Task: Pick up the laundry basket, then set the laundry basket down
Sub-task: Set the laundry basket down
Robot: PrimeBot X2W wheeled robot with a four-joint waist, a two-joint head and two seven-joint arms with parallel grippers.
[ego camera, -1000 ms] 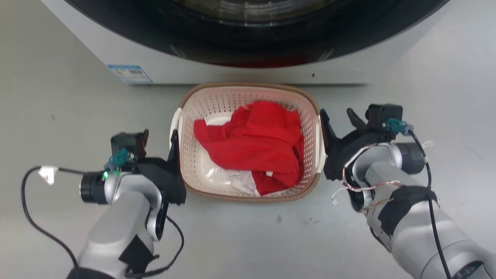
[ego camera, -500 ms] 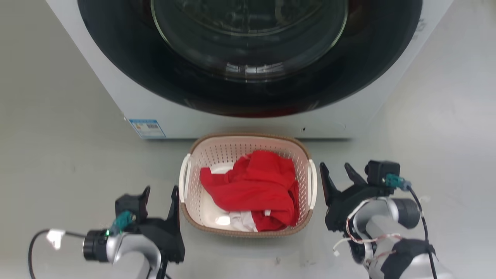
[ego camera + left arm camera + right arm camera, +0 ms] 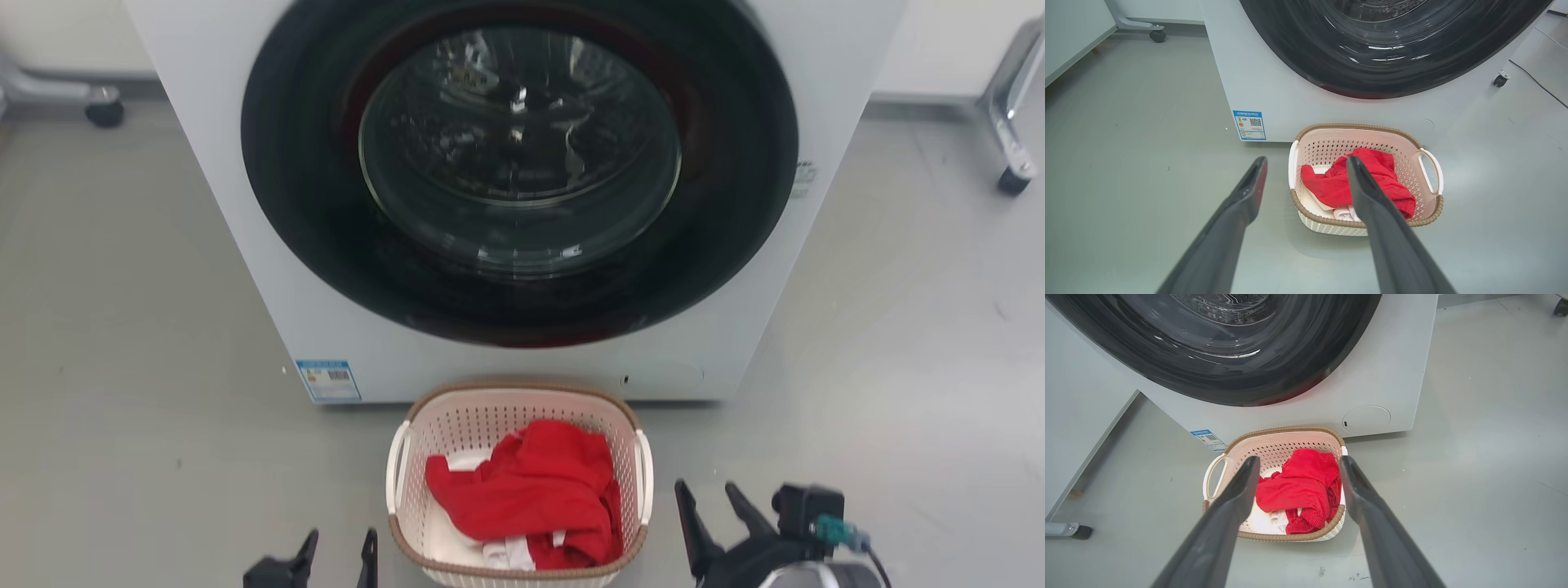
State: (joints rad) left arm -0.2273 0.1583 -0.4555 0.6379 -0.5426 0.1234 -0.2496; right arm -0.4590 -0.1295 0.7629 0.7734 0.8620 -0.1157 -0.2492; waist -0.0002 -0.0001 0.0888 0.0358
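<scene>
The laundry basket [image 3: 482,429] holds a red cloth [image 3: 531,482] over a white cloth [image 3: 510,557]. It stands on the floor [image 3: 122,408], right of the left tool [image 3: 342,535] and left of the right tool [image 3: 703,487]. The head camera has lifted since a second ago and shows more of the washer [image 3: 326,327]. Both tools are now farther from the handles. They point forward, fingers wide apart, holding nothing.

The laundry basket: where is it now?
The laundry basket sits on the floor at the head view's bottom centre, just before the washer, between the left gripper and right gripper.
</scene>
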